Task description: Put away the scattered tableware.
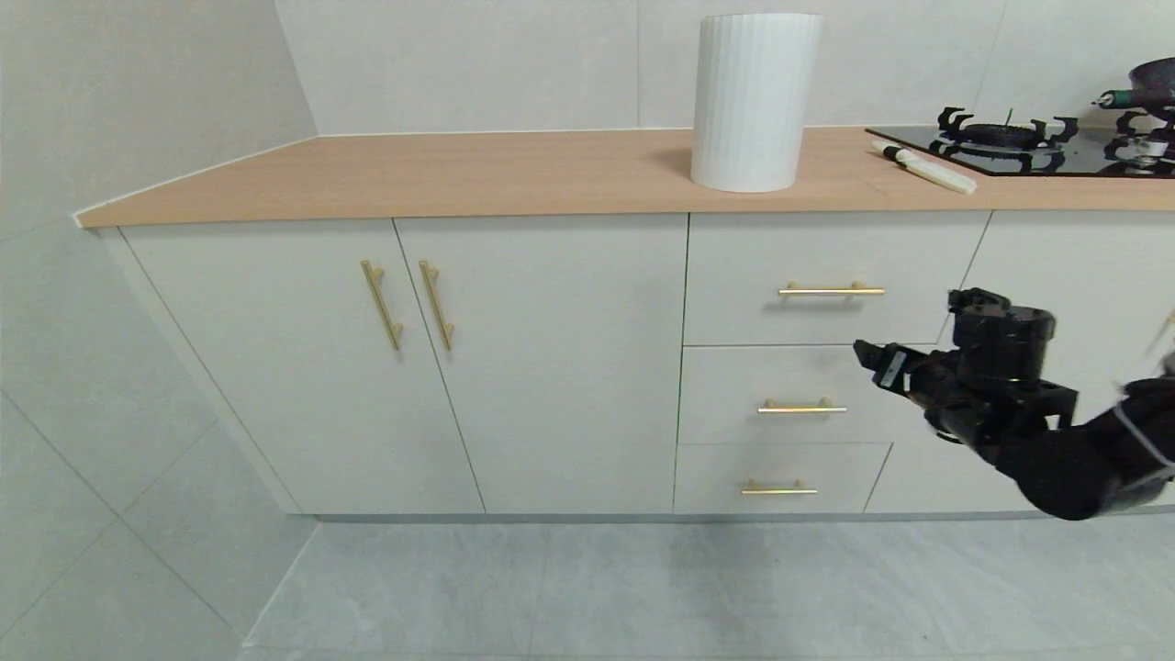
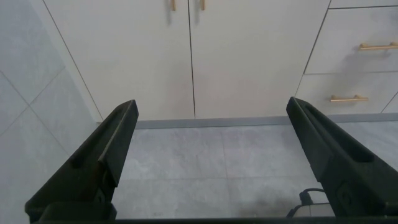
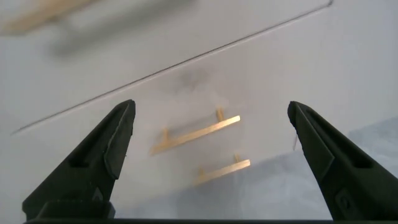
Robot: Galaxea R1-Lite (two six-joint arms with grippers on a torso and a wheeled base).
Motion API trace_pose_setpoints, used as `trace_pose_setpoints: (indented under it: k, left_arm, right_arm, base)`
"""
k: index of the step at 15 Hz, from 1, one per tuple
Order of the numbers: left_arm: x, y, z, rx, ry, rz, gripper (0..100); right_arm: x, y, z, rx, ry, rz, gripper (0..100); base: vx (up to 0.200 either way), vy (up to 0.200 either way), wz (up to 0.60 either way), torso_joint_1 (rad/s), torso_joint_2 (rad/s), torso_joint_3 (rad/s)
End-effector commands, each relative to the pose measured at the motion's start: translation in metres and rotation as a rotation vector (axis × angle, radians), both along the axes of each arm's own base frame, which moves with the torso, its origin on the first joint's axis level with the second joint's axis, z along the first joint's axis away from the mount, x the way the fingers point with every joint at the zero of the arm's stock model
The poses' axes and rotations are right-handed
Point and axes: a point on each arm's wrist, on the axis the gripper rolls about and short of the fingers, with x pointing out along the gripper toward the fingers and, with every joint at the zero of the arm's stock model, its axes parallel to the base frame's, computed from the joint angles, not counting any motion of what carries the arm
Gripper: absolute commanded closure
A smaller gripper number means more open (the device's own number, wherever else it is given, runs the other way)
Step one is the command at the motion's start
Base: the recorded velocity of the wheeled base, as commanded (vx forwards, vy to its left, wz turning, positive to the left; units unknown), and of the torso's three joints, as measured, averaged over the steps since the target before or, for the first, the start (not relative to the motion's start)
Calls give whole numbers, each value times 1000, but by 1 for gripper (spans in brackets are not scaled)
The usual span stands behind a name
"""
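A pale long utensil (image 1: 925,169) lies on the wooden counter (image 1: 477,174) by the front edge of the black hob (image 1: 1028,151). A tall white ribbed container (image 1: 753,101) stands on the counter to its left. My right gripper (image 1: 874,360) hangs in front of the drawer stack, level with the middle drawer, its tips close to the drawer front. In the right wrist view this gripper (image 3: 211,107) is open and empty, facing two brass drawer handles (image 3: 196,134). My left gripper (image 2: 211,106) is open and empty, low over the floor, facing the cabinet doors (image 2: 193,56).
Three drawers with brass handles (image 1: 831,291), (image 1: 801,408), (image 1: 778,490) sit right of a double-door cabinet (image 1: 413,303). A tiled wall closes the left side. Grey floor (image 1: 587,588) lies open before the cabinets. A dark pot (image 1: 1152,78) sits on the hob.
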Motion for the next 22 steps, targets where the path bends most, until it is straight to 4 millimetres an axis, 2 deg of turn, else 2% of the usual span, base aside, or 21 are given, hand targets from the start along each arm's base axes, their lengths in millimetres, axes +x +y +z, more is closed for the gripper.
trace_pose_setpoints:
  k: [1,3,4,5,7,9,12,15,18,21,22]
  left_arm:
    - [0,0,0,-1,0,2,0]
    - [0,0,0,-1,0,-1,0]
    - [0,0,0,-1,0,-1,0]
    - [0,0,0,-1,0,-1,0]
    - [0,0,0,-1,0,-1,0]
    - [0,0,0,-1,0,0,0]
    - [0,0,0,-1,0,-1,0]
    - [0,0,0,-1,0,0,0]
    - [0,0,0,-1,0,0,0]
    - [0,0,0,-1,0,-1,0]
    - [0,0,0,-1,0,-1,0]
  right_arm:
    - [-122,-20,69,-39,-49,79,0]
    - [-175,-30,77,-60,-83,81,0]
    - [-188,-32,75,-68,-76,82,0]
    - [-217,-38,73,-79,-85,80,0]
    - [-259,-47,71,-113,-114,41,0]
    - [-308,-58,67,-215,-178,-48,0]
    - [-365,-70,45,-333,-186,-124,0]
    - [-394,-74,25,-417,-188,-250,0]
    - [-397,-70,4,-445,-156,-419,0]
    - [-393,-69,-9,-504,-179,-388,0]
    - [-387,-66,-17,-495,-215,-266,0]
  base:
    - [0,0,0,0,0,0]
    - [0,0,0,0,0,0]
    - [0,0,0,0,0,0]
    - [0,0,0,0,0,0]
    - [0,0,0,0,0,0]
    - [0,0,0,0,0,0]
    - [0,0,0,0,0,0]
    - [0,0,0,0,0,0]
    - [0,0,0,0,0,0]
    - [0,0,0,0,0,0]
    - [0,0,0,0,0,0]
